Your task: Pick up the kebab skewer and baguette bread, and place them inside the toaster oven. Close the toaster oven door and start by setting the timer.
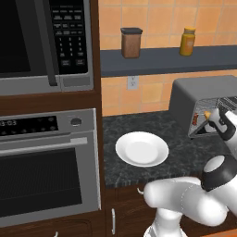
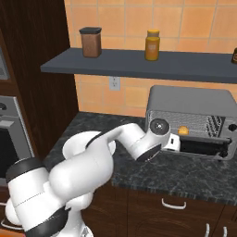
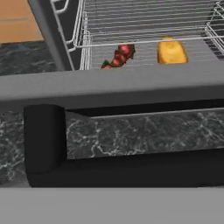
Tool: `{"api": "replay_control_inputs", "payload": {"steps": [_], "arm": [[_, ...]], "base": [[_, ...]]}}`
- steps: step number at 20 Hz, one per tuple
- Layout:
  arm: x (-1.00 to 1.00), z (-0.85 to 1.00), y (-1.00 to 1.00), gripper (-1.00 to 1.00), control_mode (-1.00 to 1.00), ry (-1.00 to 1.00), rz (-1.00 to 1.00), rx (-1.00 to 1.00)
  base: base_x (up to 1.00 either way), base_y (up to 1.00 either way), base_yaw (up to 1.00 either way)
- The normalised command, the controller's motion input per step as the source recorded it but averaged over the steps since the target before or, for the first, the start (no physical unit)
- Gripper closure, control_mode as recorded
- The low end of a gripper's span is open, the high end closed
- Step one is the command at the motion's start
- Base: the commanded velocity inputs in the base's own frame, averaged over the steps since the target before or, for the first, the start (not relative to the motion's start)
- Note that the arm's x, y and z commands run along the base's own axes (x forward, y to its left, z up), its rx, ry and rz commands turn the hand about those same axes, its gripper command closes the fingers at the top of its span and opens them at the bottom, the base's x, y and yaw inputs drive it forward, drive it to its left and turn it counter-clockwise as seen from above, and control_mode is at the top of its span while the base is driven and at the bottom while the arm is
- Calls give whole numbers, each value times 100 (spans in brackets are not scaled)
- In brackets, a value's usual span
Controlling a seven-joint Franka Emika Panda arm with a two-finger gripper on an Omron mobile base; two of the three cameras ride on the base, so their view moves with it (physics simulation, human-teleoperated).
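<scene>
My end effector (image 2: pixel 181 143) hangs released and empty at the grey metal toaster oven (image 2: pixel 192 102), where the red-brown kebab skewer (image 3: pixel 118 57) and golden baguette bread (image 3: pixel 171 50) already lie on its rack, leaving the lowered dark door (image 3: pixel 113 85) and the timer.

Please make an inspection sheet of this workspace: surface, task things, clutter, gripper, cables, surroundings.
Surface: dark speckled counter, bare around the plate.
Job's things: kebab skewer and baguette bread lie on the rack inside the toaster oven; toaster oven door is folded down open.
Clutter: empty white plate.
Grippers: gripper at the oven mouth, jaws hidden, cannot tell if open.
Cables: nothing seen.
Surroundings: shelf with brown canister and yellow jar; wall outlet; microwave above wall oven.
</scene>
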Motion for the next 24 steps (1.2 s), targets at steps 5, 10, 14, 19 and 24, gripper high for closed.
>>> {"api": "replay_control_inputs", "payload": {"steps": [5, 10, 14, 19, 24], "arm": [[57, 0, 1, -100, -100, -5, 0, 0], [62, 0, 7, -100, -100, -4, 0, 0], [49, 0, 4, -100, -100, -2, 0, 0], [37, 0, 0, -100, -100, -1, 0, 0], [50, -3, 1, -100, -100, -2, 0, 0]], "base": [[0, 0, 0], [0, 0, 0], [0, 0, 0], [0, 0, 0], [0, 0, 0]]}}
